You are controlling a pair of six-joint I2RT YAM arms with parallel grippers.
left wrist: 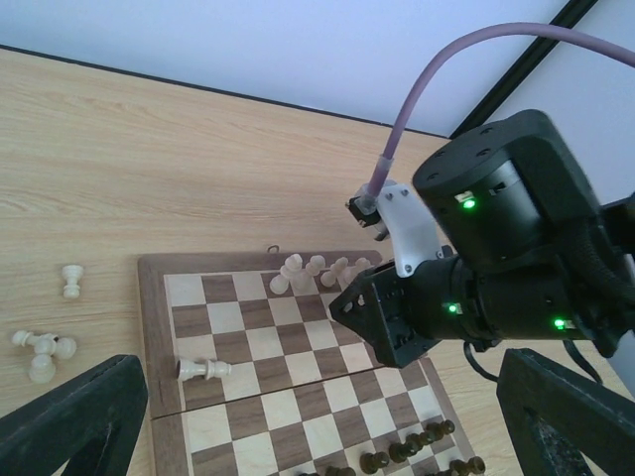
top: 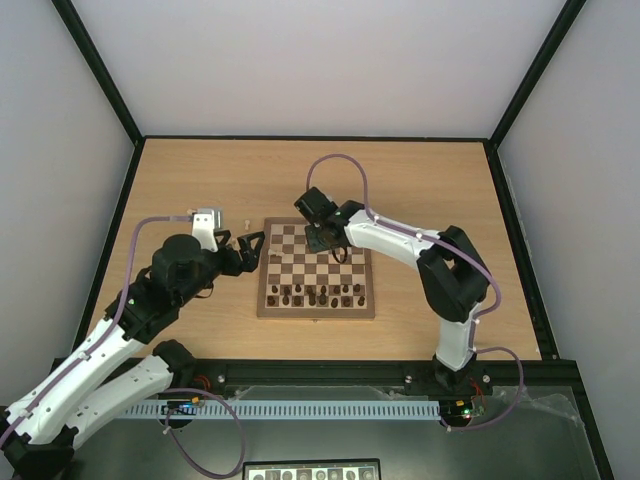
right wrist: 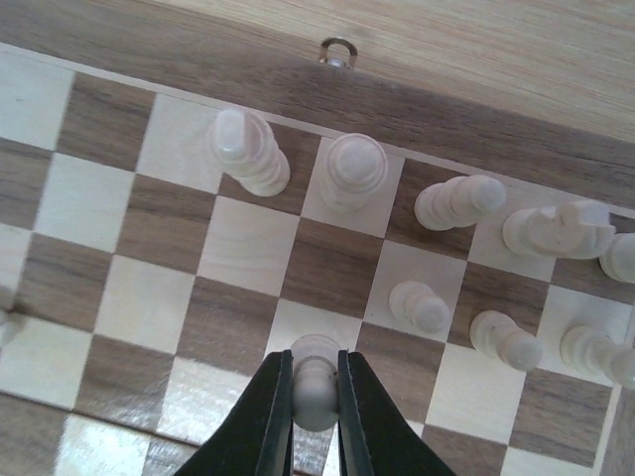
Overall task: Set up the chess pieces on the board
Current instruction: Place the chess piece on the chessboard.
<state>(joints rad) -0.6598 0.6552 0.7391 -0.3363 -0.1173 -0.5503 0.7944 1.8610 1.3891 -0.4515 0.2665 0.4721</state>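
The right gripper (right wrist: pixel 316 359) is pinching a pale pawn (right wrist: pixel 316 397) by its round head. Its two black fingers (right wrist: pixel 273 416) are pressing tight on either side at the bottom centre of the right wrist view. The pawn is sitting over a light square of the board (right wrist: pixel 198 74), though I cannot tell whether its base is touching. The left gripper (left wrist: pixel 317 421) is standing wide apart with nothing between its dark fingers (left wrist: pixel 74 421), hovering by the board's left edge in the overhead view. The chess pieces (right wrist: pixel 355 169) are showing as smooth, turned cream wood with rounded tops, crowding the far rows toward the upper right of the right wrist view. A fallen piece (left wrist: pixel 203 370) is lying on its side on the board at the lower left of the left wrist view. A few loose pieces (left wrist: pixel 42 352) are resting on the table (left wrist: pixel 149 149) just off the board's left border. The board is gleaming with light and dark checks inside a darker wooden border, a small metal clasp (right wrist: pixel 337 52) sitting at its far edge. Dark chessmen (left wrist: pixel 407 451) are lining the near rows. Open squares are spreading across the board's middle and left, and pale wood-grain tabletop is stretching beyond the far edge.
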